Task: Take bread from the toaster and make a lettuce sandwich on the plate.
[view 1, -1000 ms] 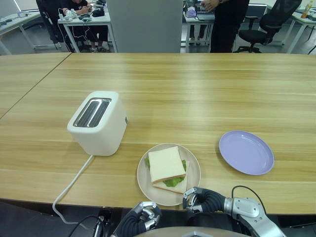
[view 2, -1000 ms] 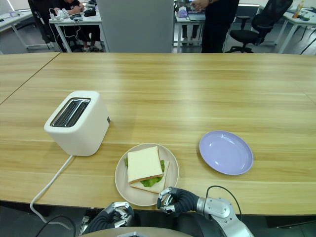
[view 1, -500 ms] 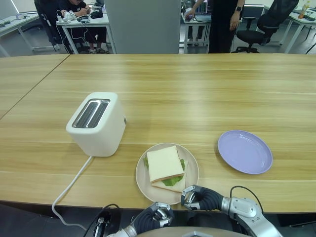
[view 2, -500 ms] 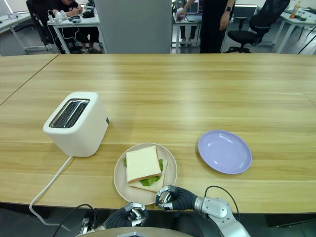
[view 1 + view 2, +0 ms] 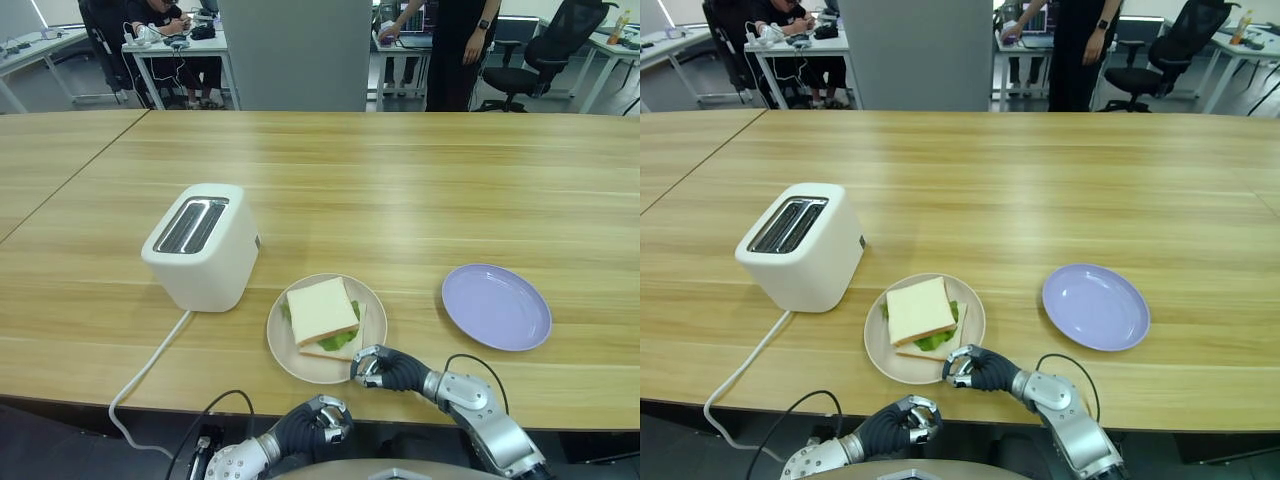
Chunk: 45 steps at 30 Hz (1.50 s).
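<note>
The sandwich lies just beyond my right hand, which rests on the table at its near edge with the fingers curled into a loose fist, knuckles up against the near rim of the beige plate. I see nothing held in that hand. I can't tell whether it is actually nipping the rim or only touching it. My guess is that it sits there to steady or nudge the plate, not to handle food. My left hand hangs below the table edge, also curled and empty, out of the way.

On the plate, two slices are stacked with lettuce showing green between them along the near and right sides. The top slice is skewed a little off the lower one. To me the build looks finished.

To the left and slightly farther back stands the toaster, near the plate without touching it, its slots dark and, as far as I can see, without bread. Its cord trails off the near edge. A purple plate sits bare to the right, well apart.
</note>
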### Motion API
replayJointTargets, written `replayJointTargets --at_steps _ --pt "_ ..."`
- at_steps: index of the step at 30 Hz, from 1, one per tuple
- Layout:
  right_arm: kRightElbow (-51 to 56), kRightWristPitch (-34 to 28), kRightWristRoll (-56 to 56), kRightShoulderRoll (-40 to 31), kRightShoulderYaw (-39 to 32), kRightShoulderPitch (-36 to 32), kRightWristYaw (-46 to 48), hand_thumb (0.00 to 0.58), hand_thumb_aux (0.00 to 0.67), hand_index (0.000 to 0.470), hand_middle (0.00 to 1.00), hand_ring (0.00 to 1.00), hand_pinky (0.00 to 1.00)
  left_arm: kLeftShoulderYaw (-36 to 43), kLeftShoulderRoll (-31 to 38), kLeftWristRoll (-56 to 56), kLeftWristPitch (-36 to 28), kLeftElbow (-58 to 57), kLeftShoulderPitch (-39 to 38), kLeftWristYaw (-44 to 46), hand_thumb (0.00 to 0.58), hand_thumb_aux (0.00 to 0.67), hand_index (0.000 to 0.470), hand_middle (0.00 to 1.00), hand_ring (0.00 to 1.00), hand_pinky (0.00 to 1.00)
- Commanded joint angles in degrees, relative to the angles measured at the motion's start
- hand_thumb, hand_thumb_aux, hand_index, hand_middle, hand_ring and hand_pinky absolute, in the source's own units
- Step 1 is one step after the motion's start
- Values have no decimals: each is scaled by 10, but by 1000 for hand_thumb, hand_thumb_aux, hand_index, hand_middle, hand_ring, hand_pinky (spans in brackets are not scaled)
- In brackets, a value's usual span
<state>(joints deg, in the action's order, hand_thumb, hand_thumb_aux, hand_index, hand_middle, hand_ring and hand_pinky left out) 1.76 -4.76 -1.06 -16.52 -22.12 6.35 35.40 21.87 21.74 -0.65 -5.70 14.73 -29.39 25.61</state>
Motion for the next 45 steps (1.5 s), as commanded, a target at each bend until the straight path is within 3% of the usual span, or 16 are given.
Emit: replayJointTargets --at_steps 1,16,27,45 --pt "57 -34 13 8 -1 -4 -14 580 670 460 1000 1000 1000 -56 -1 -10 -39 19 50 -35 580 670 460 1000 1000 1000" --pt "51 -40 11 7 5 2 -13 580 670 460 1000 1000 1000 -171 34 54 -36 163 -39 -11 580 670 460 1000 1000 1000" --pt "29 -46 10 7 6 8 -12 580 670 460 1000 1000 1000 -142 38 16 -28 74 -4 -6 580 670 460 1000 1000 1000" --pt "25 -33 12 6 9 6 -7 580 670 460 1000 1000 1000 -145 41 -7 -46 30 38 -16 580 670 460 1000 1000 1000"
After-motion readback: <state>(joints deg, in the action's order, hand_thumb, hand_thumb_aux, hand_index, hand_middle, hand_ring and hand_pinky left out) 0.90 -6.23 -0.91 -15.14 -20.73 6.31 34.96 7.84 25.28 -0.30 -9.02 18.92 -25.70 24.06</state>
